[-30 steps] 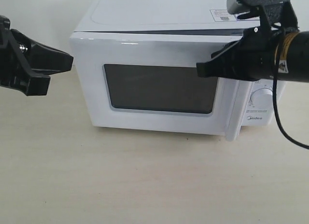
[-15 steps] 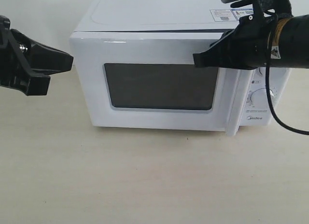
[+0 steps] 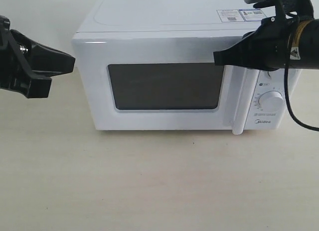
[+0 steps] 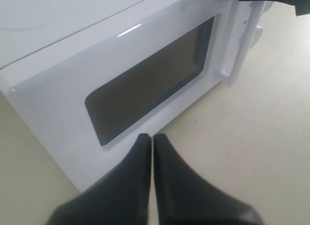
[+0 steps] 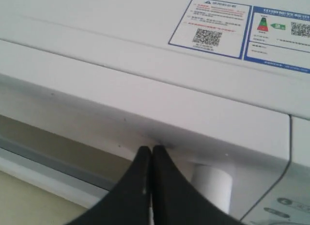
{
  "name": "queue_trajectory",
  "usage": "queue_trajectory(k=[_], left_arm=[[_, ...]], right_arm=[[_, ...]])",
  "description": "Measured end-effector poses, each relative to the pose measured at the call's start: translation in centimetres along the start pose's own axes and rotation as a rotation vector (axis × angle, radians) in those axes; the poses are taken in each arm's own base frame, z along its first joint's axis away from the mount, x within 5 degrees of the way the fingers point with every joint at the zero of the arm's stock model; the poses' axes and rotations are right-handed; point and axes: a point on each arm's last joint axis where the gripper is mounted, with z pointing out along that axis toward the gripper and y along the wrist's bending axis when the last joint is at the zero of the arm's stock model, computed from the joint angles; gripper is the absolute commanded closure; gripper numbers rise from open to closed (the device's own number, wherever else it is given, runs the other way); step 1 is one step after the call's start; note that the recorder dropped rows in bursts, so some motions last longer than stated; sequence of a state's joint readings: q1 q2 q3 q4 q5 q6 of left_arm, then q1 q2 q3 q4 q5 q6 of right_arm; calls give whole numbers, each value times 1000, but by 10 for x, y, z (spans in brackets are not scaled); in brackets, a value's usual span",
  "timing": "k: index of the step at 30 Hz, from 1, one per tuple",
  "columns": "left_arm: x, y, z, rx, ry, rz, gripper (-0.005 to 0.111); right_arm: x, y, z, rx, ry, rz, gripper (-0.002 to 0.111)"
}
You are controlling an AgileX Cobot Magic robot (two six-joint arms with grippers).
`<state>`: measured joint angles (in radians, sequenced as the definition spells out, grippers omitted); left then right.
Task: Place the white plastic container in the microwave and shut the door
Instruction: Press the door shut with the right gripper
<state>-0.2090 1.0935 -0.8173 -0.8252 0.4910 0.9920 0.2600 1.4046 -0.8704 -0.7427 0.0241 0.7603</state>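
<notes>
Foreground: pale beige tabletop [image 3: 149, 186]; left black two-fingered gripper [image 4: 151, 136] pinched fully together on nothing, poised off the hinge side of the door and touching nothing. Middle: wide white side-hinged door [image 3: 164, 86] with dark rectangular window, flush or very nearly flush with the dial panel; vertical white bar handle [image 3: 239, 104] free; at the door's upper edge just above the handle, right black gripper [image 5: 151, 148], fingers pressed together and empty, tip set against the white face. Behind: boxy white countertop microwave [image 3: 149, 14]; blue-bordered stickers [image 5: 213, 24] on its top; round white dial [image 3: 271, 100] beside the handle. Location of shallow white plastic container: visible in no view; nothing readable through the dark window, so judged inside but unconfirmed. Step in hand, as judged: final seating of the door. Keep the fingers together as one blunt pusher; press straight into the door at the handle side, far from the hinge; go slowly until the latch seats; watch for the oven sliding back on the table; stay off the dial.
</notes>
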Motion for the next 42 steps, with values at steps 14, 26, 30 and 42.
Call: queue_trajectory(k=[14,26,30,42], left_arm=[[-1,2,0,-23,-7,14,103],[-3,6,0,-67,-36,14,103],[-3,6,0,-67,-36,14,103],[-3,6,0,-67,-36,14,103]], right_arm=[[4,41,-54,-137,-74,-67,109],[10,33,-70,-85,-47,-31,109],[12,33,-70,-79,-38,-24,109],[12,33,-70,-78,-36,-22,109]])
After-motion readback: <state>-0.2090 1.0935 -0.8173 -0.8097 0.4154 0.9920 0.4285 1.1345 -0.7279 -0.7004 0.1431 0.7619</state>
